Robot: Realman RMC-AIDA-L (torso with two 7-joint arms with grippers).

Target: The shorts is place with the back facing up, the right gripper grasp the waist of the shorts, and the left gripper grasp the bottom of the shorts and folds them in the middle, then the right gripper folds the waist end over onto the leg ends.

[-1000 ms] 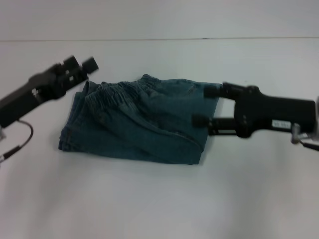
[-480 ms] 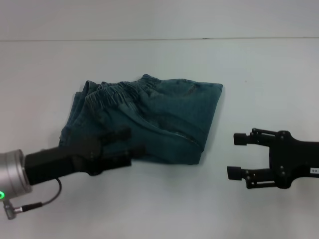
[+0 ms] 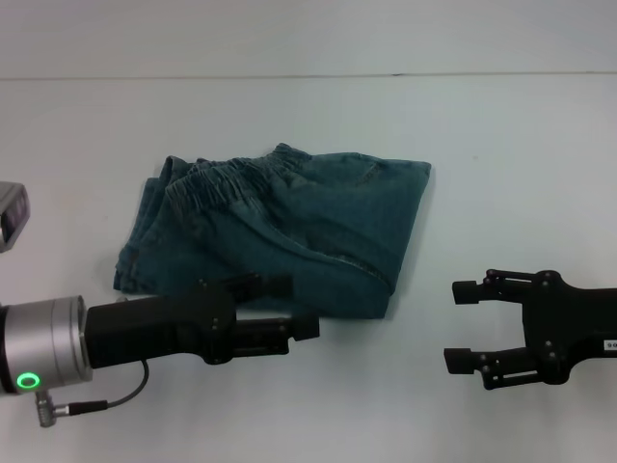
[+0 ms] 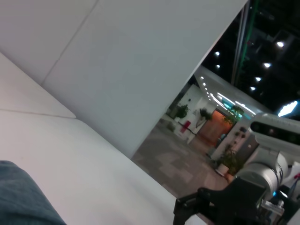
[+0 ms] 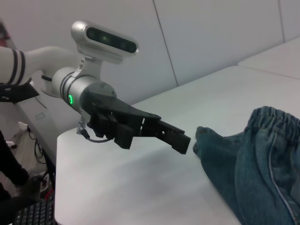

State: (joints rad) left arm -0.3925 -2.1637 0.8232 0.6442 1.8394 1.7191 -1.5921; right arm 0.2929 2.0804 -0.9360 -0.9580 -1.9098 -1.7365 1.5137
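Table (image 3: pixel 501 145) surface, white, fills the head view, with the shorts (image 3: pixel 280 231) folded in a bundle at centre, elastic waistband toward the upper left. Left tool (image 3: pixel 289 309) at lower left, fingers parted, overlaps their lower edge, holding nothing. Right tool (image 3: pixel 461 323) at lower right, spread wide, empty.

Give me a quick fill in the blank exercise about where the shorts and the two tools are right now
1. The shorts lie ____ on the white table, the elastic waistband showing on top.
2. The right tool is ____, with nothing between its fingers.
3. The left tool hovers at the ____ edge of the shorts, the one closest to the robot.
4. The arm with the silver section and green ring is the robot's ____ arm.

Missing words: folded; open; near; left
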